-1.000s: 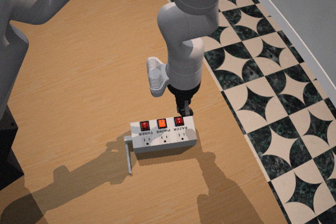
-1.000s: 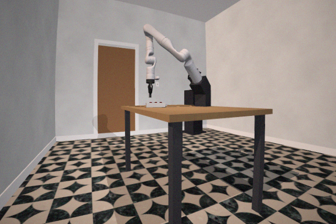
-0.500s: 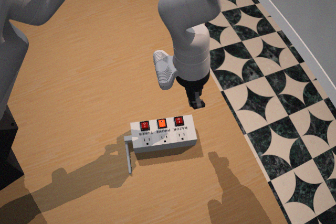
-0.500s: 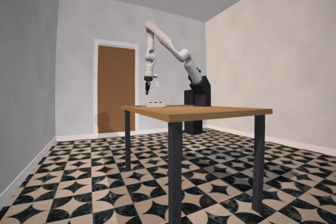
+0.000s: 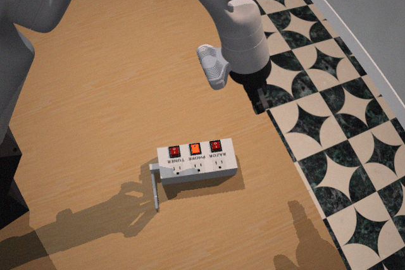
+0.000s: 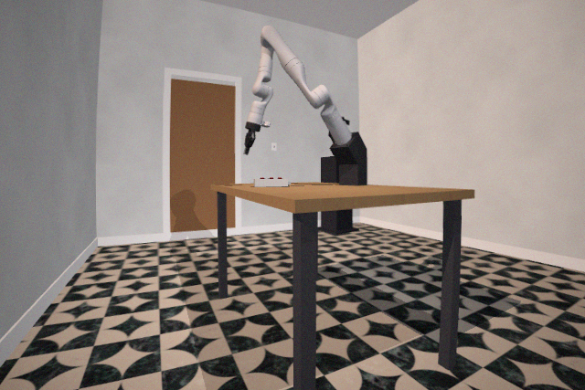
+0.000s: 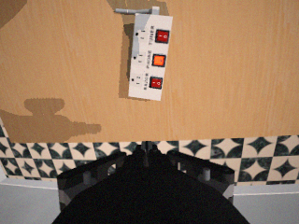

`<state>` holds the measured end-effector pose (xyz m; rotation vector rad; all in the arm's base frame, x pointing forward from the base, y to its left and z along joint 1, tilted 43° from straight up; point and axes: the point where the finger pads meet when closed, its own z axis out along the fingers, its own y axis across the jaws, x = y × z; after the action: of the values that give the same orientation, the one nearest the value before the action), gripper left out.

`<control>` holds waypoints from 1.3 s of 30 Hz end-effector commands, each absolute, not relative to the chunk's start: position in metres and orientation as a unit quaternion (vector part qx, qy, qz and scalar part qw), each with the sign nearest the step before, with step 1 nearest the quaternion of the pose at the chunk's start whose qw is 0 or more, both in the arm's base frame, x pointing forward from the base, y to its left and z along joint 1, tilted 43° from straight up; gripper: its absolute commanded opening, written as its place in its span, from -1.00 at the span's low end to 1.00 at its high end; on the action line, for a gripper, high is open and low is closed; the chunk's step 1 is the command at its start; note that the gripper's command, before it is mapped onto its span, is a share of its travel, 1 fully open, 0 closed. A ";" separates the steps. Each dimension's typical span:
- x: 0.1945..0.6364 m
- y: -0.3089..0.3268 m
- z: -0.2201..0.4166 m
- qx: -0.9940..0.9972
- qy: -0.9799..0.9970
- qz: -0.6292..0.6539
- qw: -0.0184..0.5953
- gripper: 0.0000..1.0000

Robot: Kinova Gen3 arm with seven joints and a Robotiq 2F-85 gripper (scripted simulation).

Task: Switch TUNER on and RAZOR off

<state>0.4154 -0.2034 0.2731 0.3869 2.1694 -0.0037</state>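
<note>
A white power strip (image 5: 196, 166) (image 6: 271, 182) (image 7: 141, 70) lies flat on the wooden table (image 5: 98, 80) (image 6: 340, 196) (image 7: 234, 70), the right way up. It has three red rocker switches. The TUNER switch (image 5: 174, 151) (image 7: 162, 35) is dark red. The PHONE switch (image 5: 195, 148) (image 7: 159, 60) glows bright orange. The RAZOR switch (image 5: 215, 145) (image 7: 156, 83) is dark red. A short grey cord stub (image 5: 154, 190) (image 7: 133, 10) leaves the strip at the TUNER end. My gripper (image 5: 261, 105) (image 6: 247, 145) (image 7: 146, 147) is shut and empty. It hangs high above the table's edge, off to the RAZOR side of the strip.
The table edge (image 5: 284, 143) runs close beside the strip's RAZOR end, with tiled floor (image 5: 343, 129) beyond it. The arm's base stands on a dark pedestal (image 6: 346, 163) behind the table.
</note>
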 end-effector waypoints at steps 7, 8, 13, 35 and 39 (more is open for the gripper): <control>0.392 -0.230 0.317 0.144 0.865 -0.096 0.470 -1.00; 0.391 -0.230 0.320 0.140 0.865 -0.106 0.471 -1.00; 0.387 -0.232 0.327 0.128 0.863 -0.136 0.469 -1.00; 0.367 -0.236 0.247 0.052 0.905 -0.249 0.341 -1.00; 0.358 -0.235 0.212 0.047 0.921 -0.239 0.306 -1.00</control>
<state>0.3481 -0.2301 0.2422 0.1637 2.3997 -0.5885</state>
